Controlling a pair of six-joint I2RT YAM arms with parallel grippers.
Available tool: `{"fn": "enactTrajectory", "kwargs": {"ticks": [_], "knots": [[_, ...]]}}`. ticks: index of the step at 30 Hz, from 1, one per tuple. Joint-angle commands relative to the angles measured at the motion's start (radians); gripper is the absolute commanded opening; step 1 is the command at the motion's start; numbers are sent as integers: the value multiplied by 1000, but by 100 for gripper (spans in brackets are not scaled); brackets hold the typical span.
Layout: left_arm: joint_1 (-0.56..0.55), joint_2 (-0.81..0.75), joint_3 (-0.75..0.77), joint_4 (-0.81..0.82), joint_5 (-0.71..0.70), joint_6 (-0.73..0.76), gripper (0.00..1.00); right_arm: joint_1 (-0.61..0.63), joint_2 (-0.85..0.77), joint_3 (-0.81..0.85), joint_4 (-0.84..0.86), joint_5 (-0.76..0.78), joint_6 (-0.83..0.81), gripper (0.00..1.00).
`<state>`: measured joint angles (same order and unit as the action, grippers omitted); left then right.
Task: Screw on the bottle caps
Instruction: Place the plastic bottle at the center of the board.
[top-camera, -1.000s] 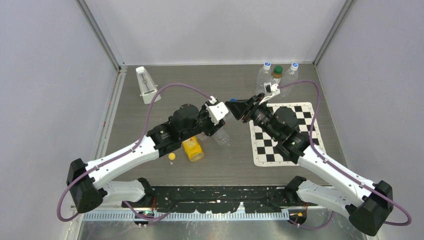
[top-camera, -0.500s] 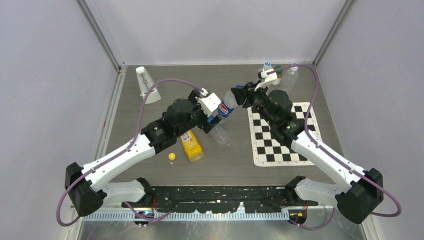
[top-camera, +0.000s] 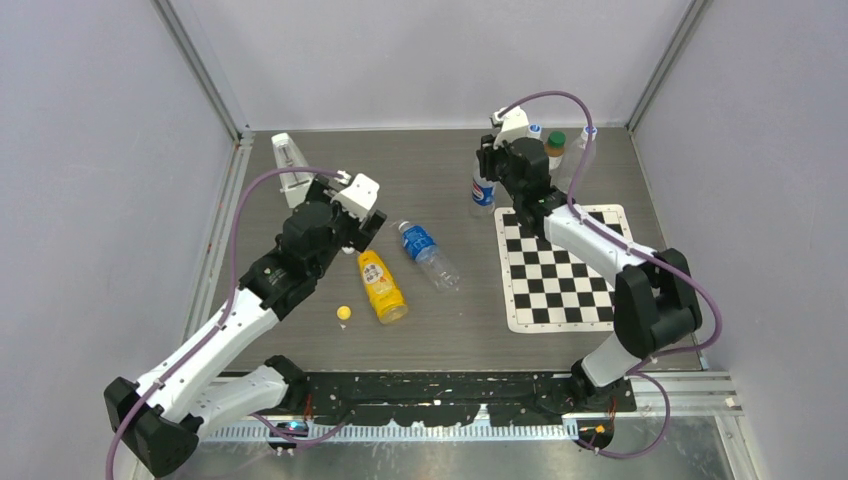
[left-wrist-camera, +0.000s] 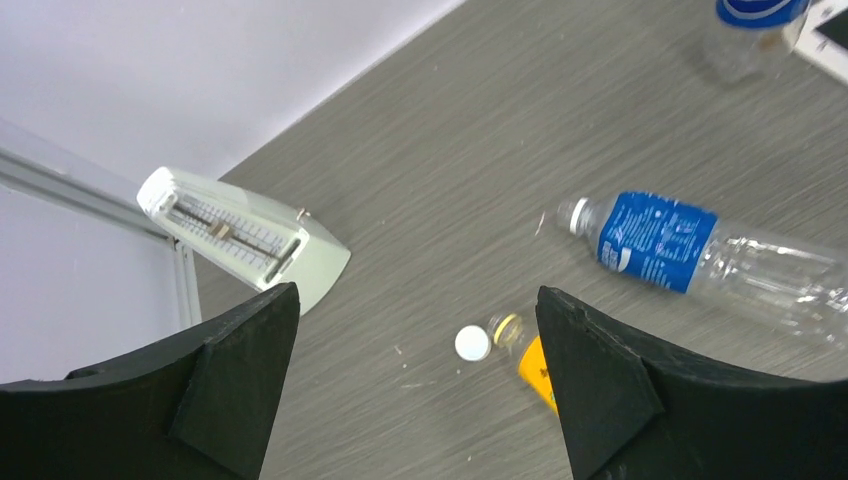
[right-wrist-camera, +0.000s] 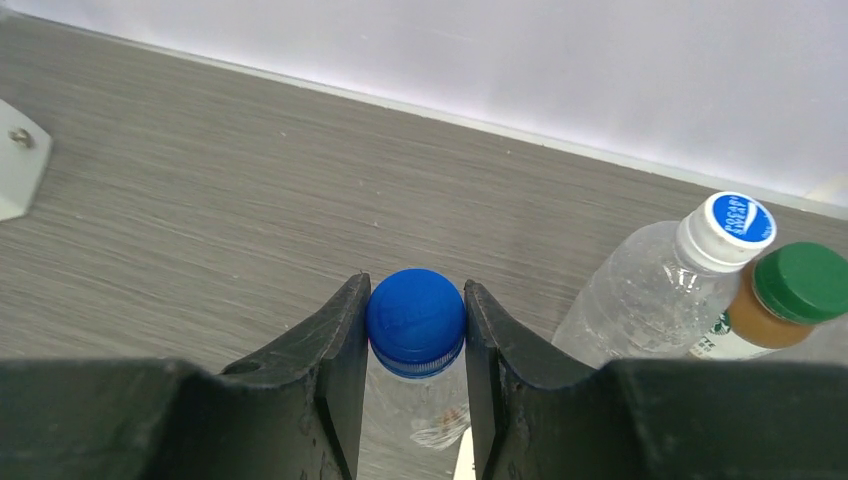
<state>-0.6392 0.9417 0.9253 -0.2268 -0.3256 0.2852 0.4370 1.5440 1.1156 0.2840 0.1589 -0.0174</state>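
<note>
On the worktop (top-camera: 460, 320), a metronome (top-camera: 290, 170) stands at the far left. Near the middle two bottles lie on their sides, the water bottle (top-camera: 428, 255) to the right and the juice bottle (top-camera: 380, 287) just left of it. A loose cap (top-camera: 343, 313) rests left of the juice bottle's base. A second cap (left-wrist-camera: 472, 343) lies just beside its mouth, perhaps touching. A mat (top-camera: 565, 265) lies to the right. Just beyond its far left corner stands an upright bottle (top-camera: 483, 190), its fitted cap (right-wrist-camera: 415, 315) pinched in the right claw (right-wrist-camera: 415, 330). Three more bottles (top-camera: 555, 148) stand together in the far right corner.
</note>
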Motion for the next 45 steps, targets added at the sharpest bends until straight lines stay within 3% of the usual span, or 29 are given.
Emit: {"fn": "enactTrajectory", "kwargs": {"ticks": [1,12,16,20,24,45], "knots": [[4,-12,-30,73,-54,39,91,-18,58,86,104,3,-49,1],[6,-21,-55,96,-39,48,91,-43,130,123,117,-10,-24,4],[5,-23,-60,101,-29,48,91,-43,125,111,121,-6,-24,13],[4,-22,-62,101,-19,46,91,-43,116,100,118,-9,-21,34],[5,-23,-63,102,-15,46,91,-44,112,98,120,-8,-21,45],[6,-21,-66,106,10,42,91,-46,61,81,141,15,-20,68]]}}
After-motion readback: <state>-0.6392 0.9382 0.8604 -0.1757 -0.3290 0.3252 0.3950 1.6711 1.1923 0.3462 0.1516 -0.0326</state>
